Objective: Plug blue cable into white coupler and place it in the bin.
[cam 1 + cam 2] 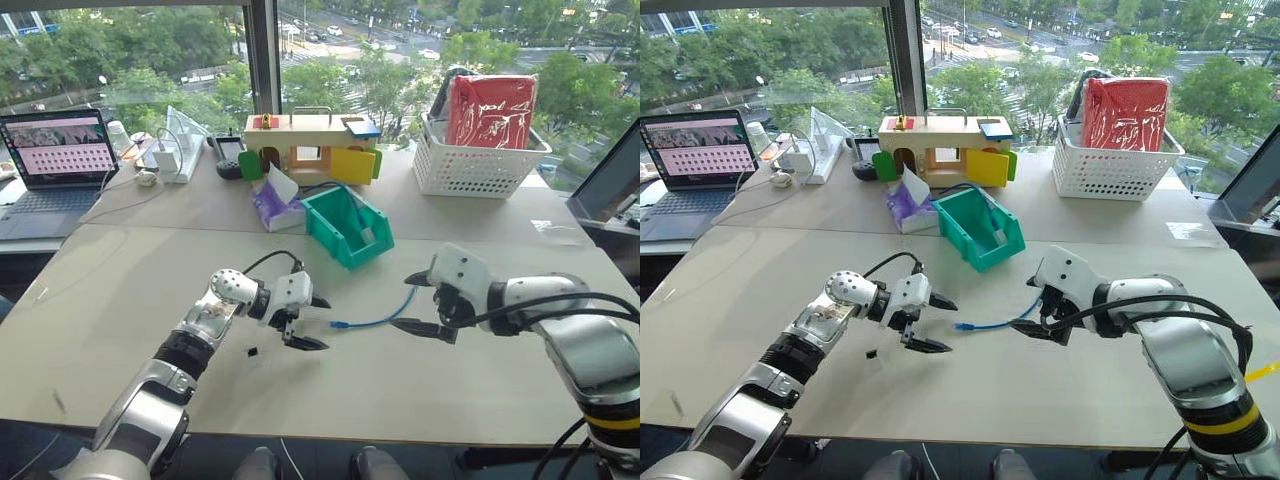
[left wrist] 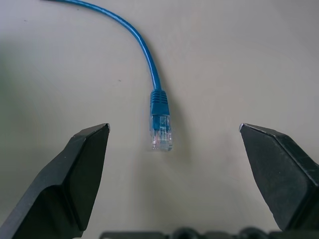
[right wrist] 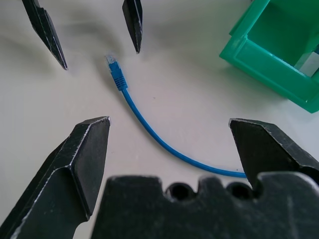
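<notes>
The blue cable (image 1: 375, 320) lies loose on the table in a gentle curve, between my two grippers. Its clear plug (image 2: 161, 130) rests flat between the spread fingers of my left gripper (image 1: 318, 323), which touches nothing. My right gripper (image 1: 403, 302) hovers open over the cable's other end (image 3: 219, 170), gripping nothing. The teal-green bin (image 1: 326, 226) stands just beyond the cable, toward the middle of the table. A small white piece (image 1: 997, 236) lies inside it; I cannot tell whether this is the white coupler.
A tiny dark bit (image 1: 252, 351) lies on the table near my left gripper. Behind the bin are a purple packet (image 1: 270, 207), a wooden toy house (image 1: 310, 145) and a white lattice basket (image 1: 478, 168) holding a red item. A laptop (image 1: 58, 150) sits far left.
</notes>
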Available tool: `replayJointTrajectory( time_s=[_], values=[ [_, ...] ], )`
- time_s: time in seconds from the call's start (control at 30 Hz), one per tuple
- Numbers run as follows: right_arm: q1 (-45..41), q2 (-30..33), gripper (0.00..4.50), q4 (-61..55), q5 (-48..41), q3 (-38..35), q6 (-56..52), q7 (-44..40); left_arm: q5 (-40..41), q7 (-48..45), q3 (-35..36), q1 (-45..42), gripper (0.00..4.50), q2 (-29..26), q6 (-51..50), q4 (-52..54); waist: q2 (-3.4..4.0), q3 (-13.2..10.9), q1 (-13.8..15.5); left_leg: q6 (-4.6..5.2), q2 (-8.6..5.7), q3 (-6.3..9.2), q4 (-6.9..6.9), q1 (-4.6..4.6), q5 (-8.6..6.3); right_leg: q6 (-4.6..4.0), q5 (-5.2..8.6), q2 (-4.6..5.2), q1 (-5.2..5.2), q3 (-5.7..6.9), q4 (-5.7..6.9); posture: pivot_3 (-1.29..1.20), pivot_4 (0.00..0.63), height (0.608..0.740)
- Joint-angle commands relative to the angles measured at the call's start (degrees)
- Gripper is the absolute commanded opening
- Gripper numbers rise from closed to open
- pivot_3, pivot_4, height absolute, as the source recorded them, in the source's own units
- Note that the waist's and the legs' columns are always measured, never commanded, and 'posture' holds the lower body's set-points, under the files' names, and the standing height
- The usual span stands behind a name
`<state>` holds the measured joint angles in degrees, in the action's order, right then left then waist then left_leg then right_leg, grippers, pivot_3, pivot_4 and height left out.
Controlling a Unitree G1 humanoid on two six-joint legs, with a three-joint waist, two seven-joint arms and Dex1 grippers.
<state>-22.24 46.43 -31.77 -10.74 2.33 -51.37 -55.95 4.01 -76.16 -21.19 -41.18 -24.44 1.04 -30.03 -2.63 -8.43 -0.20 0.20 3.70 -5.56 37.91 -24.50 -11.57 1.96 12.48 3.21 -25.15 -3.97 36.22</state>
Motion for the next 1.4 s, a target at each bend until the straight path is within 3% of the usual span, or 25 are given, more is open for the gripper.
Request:
replayJointTrajectory(
  time_s=[0.03,0.1,0.4,0.47,0.53,0.7,0.8,1.0,1.13,1.4],
  values=[
    [2.55,-1.66,4.5,-5.84,-1.86,-3.81,-5.05,5.42,-2.14,1.43,-0.45,-2.79,3.98,2.24,1.63,-3.08,0.0,0.0,0.07,0.0,-0.01,0.03,0.01,-0.01,0.0,0.0,0.0,0.0,0.01,0.02,0.0,0.0,0.15,0.737],
    [3.64,-1.95,4.5,-7.04,-2.4,-4.46,-6.18,7.18,-3.12,1.73,-0.72,-3.22,3.44,3.1,1.9,-4.83,0.0,0.0,0.19,0.0,-0.04,0.09,0.07,-0.1,0.0,0.01,0.0,0.01,0.0,0.05,-0.01,0.0,0.15,0.737],
    [8.16,-4.58,4.5,-12.31,-9.89,-9.03,-15.95,11.28,-3.24,1.75,0.4,-3.43,0.13,4.44,0.43,-5.77,-0.01,0.01,0.15,0.01,-0.09,0.2,0.19,-0.14,0.0,0.07,-0.03,0.04,0.04,0.08,0.01,0.0,0.15,0.737],
    [10.76,-9.03,4.5,-14.95,-14.5,-12.14,-21.9,11.94,-2.84,2.29,1.01,-2.72,0.07,4.3,-0.3,-4.27,-0.02,0.01,0.15,0.01,-0.09,0.27,0.2,-0.15,0.0,0.07,-0.03,0.03,0.07,0.11,-0.01,0.0,0.15,0.737],
    [14.24,-18.1,4.5,-17.29,-18.15,-16.08,-29.76,14.33,-0.55,2.84,2.24,-0.8,0.07,4.89,-3.24,0.4,-0.01,0.02,0.17,0.01,-0.08,0.36,0.2,-0.16,0.0,0.07,-0.03,0.01,0.1,0.16,0.0,0.0,0.15,0.737],
    [15.94,-34.16,4.5,-18.75,-19.44,-23.11,-39.98,20.67,3.55,4.21,3.81,2.77,0.07,6.56,-10.6,10.46,0.03,0.0,-0.21,0.01,-0.08,0.5,0.29,-0.25,0.0,0.06,-0.03,0.01,0.06,0.22,0.1,0.0,0.15,0.737],
    [13.9,-49.69,4.5,-16.87,-19.98,-32.85,-41.13,25.87,6.7,7.93,4.7,5.16,0.07,9.04,-17.23,18.77,0.03,0.01,-0.47,0.01,-0.06,0.54,0.52,-0.24,0.0,0.07,-0.02,0.0,0.07,0.24,0.35,0.0,0.15,0.737],
    [11.4,-63.56,4.5,-17.47,-24.77,-44.49,-41.13,32.3,9.37,12.06,3.3,10.01,0.07,10.37,-26.12,31.14,0.22,0.02,-0.7,0.01,-0.08,0.62,0.82,-0.26,0.0,0.12,0.02,0.02,0.1,0.24,0.56,0.0,0.15,0.737],
    [8.94,-68.45,4.5,-17.39,-29.99,-49.82,-41.13,36.65,9.68,14.42,3.58,11.08,0.07,10.17,-28.9,33.5,0.34,0.02,-1.06,0.01,-0.05,0.7,0.77,-0.21,0.0,0.11,0.03,-0.07,0.09,0.22,0.64,0.0,0.15,0.737],
    [9.21,-69.96,4.5,-14.41,-39.53,-51.15,-41.13,45.42,9.86,18.77,4.24,10.36,0.07,10.93,-29.22,32.69,0.37,0.02,-1.83,0.01,-0.05,0.74,0.76,-0.2,0.0,0.18,0.12,-0.06,0.1,0.24,0.63,0.0,0.15,0.737]
  ],
)
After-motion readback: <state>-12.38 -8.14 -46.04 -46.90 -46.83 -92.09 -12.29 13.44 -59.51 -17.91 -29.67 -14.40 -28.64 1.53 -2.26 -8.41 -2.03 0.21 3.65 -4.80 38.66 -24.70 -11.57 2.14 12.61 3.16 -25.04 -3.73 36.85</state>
